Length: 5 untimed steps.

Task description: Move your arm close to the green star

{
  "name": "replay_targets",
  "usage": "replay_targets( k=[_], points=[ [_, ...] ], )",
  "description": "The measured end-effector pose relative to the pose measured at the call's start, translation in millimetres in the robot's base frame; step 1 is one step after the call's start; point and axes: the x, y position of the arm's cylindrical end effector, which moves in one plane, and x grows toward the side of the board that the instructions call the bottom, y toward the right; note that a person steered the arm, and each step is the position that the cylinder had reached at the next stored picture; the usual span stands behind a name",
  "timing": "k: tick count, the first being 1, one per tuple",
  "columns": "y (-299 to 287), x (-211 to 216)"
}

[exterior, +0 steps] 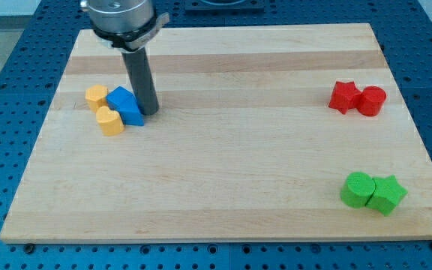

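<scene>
The green star (pixel 387 195) lies near the view's bottom right, touching a green round block (pixel 357 188) on its left. My tip (pixel 150 112) is at the view's upper left, far from the green star, right beside the right edge of a blue block (pixel 125 105).
Two yellow blocks, one (pixel 96 96) above the other (pixel 110 120), sit left of the blue block. A red star (pixel 343 96) and a red round block (pixel 372 100) touch at the view's right. The wooden board (pixel 231 165) ends close to the green blocks.
</scene>
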Motion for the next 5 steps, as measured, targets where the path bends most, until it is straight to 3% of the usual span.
replay_targets(
  k=[1, 2, 3, 5],
  points=[
    [-13.4, 0.0],
    [11.1, 0.0],
    [91.5, 0.0],
    [260.3, 79.7]
  ],
)
